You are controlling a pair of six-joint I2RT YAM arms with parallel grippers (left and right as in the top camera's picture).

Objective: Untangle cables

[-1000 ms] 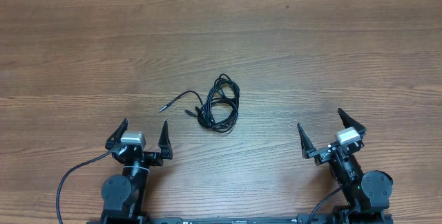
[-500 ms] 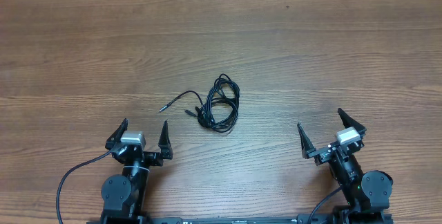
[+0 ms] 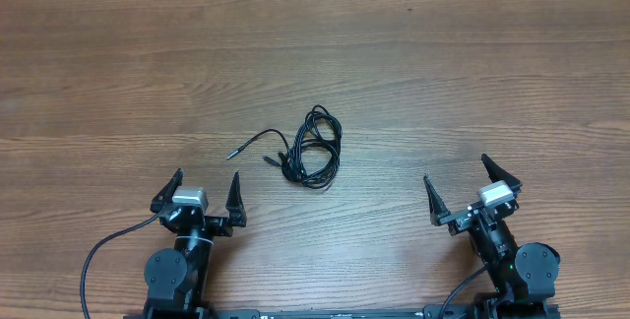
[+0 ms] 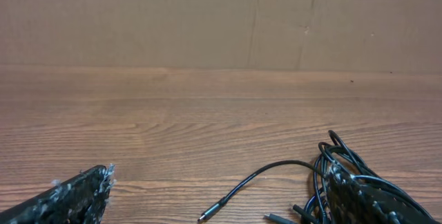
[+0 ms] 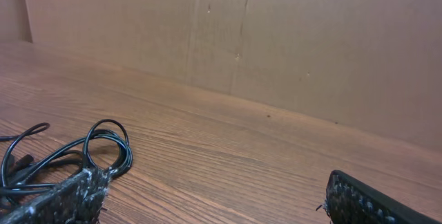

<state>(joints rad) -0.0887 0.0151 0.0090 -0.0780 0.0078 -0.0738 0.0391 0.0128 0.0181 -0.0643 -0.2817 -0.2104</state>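
The cables lie bunched in one small looped black tangle near the middle of the wooden table, with a loose plug end stretching out to the left. My left gripper stands open near the front edge, below and left of the tangle, nothing between its fingers. In the left wrist view the tangle sits ahead on the right, partly behind the right fingertip. My right gripper is open too, at the front right, well clear of the cables, which show at the left of its view.
A brown cardboard wall runs along the far edge of the table. Thick black wires trail from the arm bases at the front edge.
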